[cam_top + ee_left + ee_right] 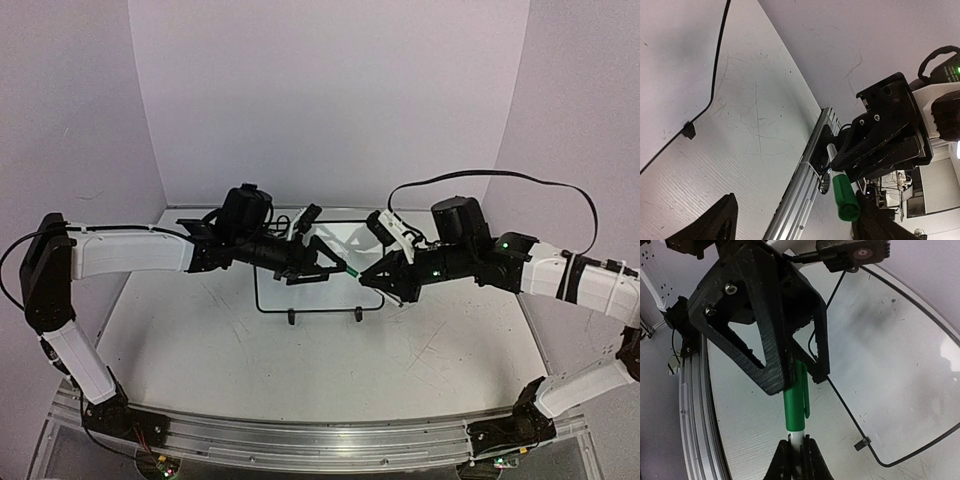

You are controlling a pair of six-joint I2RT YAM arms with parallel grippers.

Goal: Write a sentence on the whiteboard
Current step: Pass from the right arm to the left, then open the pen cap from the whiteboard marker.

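The whiteboard [320, 292] stands on its two feet at mid-table, black-framed, and its visible face is bare; no sentence is written yet. Above its front edge both arms meet around a marker [352, 271] with a green cap and white barrel. My right gripper [372, 277] is shut on the white barrel [801, 436], seen right at its own jaws [799, 455]. My left gripper [335, 265] stands open with its fingers [775, 350] either side of the green cap [795, 405]. In the left wrist view the cap [844, 197] lies close to the right finger, and the left finger is far off.
The whiteboard's thin frame and one foot [688, 131] show in the left wrist view, another foot [862, 443] in the right wrist view. The aluminium rail [300, 440] runs along the near table edge. Pale walls [330, 100] close in the back and sides.
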